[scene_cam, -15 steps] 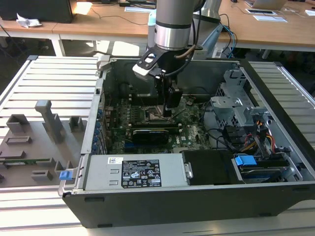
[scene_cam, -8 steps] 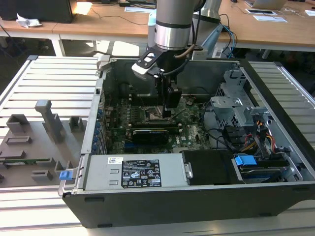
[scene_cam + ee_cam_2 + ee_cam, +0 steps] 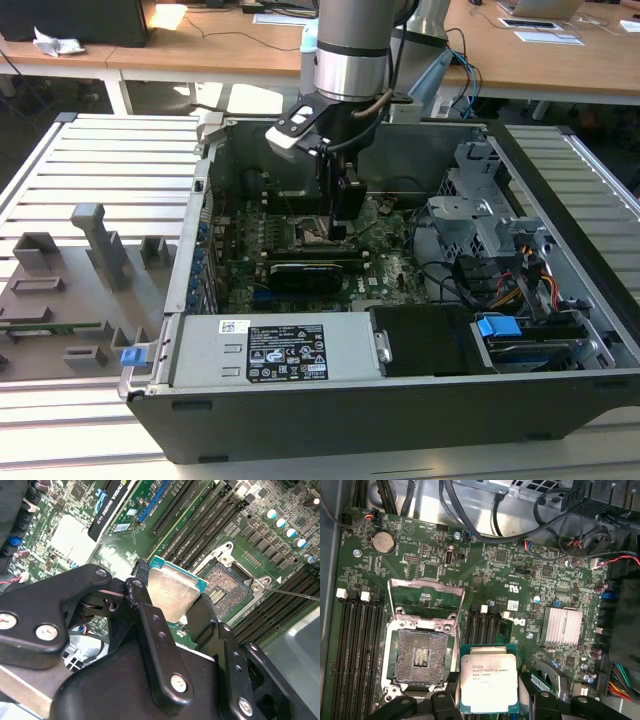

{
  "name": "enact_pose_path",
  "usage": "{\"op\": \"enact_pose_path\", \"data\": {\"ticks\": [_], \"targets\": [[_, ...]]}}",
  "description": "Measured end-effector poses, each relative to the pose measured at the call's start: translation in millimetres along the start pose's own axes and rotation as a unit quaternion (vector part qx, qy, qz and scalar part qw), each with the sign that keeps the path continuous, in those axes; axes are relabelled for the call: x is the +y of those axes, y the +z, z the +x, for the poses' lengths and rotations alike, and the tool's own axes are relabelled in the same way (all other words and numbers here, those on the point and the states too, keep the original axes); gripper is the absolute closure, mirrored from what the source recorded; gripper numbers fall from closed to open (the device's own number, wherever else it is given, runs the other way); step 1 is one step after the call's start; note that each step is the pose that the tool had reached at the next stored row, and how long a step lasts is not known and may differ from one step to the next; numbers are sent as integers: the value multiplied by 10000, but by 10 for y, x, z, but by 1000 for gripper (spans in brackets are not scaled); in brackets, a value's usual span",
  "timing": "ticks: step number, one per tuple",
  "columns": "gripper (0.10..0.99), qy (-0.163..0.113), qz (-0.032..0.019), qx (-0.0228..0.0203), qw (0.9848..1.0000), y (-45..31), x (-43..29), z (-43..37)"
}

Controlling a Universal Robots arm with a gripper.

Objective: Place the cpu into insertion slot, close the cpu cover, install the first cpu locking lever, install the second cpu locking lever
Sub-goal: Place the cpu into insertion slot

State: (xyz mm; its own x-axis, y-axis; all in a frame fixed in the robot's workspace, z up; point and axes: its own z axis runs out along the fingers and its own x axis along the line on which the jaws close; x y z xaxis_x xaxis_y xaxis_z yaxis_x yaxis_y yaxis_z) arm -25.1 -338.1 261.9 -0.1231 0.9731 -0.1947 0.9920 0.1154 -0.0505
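Gripper (image 3: 171, 605) down inside the open black-and-grey desktop computer case (image 3: 560, 395), over the green motherboard (image 3: 520, 555). Jaws closed in on two opposite edges of the cpu (image 3: 488, 682), a small flat square chip with a silver-grey metal lid and thin green rim. The chip sits flat between the jaws, lid up, both black fingers (image 3: 145, 605) touching its sides.

The insertion slot (image 3: 422, 655), a square black socket with a dark pin field and silver metal rim, is just beside the jaws and lower, not under them. Chip edge is near the socket rim in both wrist views, and the chip looks clear of the board. Pin field bare, nothing seated.

The cpu cover (image 3: 426, 584), a thin silver metal frame plate with a big square window, stands swung up on the socket side farther from the jaws, so it's open.

Progress: step one under way, chip carried but not placed. Cover not closed. Both locking levers look undone; a thin metal rod (image 3: 295, 594) beside the socket may be one, can't tell.
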Motion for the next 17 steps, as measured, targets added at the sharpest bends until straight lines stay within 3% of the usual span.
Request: {"op": "enact_pose_path", "data": {"ticks": [4, 8, 9, 12, 17], "targets": [[541, 147, 37, -49, 9999, 0, -1, 0], [541, 157, 39, -49, 9999, 0, 0, 0], [541, 155, 31, 11, 9999, 1, 1, 0], [541, 148, -11, 419, 9990, 1, 0, 0], [541, 191, -45, 796, 9966, 3, 0, 0]]}}
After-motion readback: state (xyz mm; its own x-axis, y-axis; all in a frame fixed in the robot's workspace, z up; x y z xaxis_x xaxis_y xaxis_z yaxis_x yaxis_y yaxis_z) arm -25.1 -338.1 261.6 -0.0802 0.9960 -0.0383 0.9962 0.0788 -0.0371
